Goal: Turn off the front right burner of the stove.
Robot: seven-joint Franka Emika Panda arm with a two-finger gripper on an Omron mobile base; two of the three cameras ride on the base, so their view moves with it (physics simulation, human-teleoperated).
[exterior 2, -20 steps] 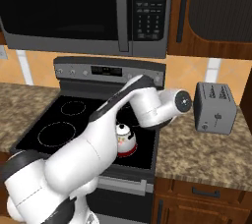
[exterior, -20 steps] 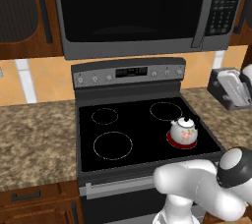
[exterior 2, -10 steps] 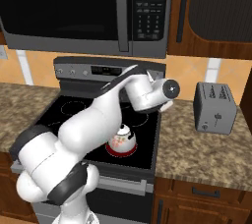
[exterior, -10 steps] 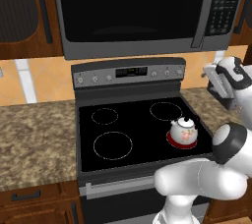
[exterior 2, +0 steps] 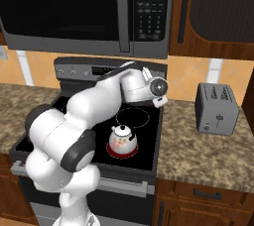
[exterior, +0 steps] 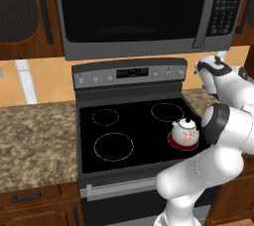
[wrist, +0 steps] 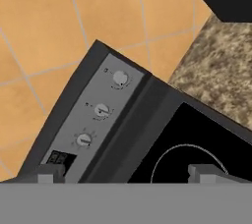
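Tool (wrist: 125, 173) hung open and empty off the stove's (exterior: 131, 141) right rear corner; 3 knobs (wrist: 102, 110) lay ahead-left on the back panel.

Left and right base views: behind the arm, facing forward and down, sharing the stove (exterior: 130, 121) and the teapot (exterior 2: 122, 138). Hand view: close, rolled, looking along the gripper (wrist: 125, 173) at the back-panel knobs (wrist: 102, 111).
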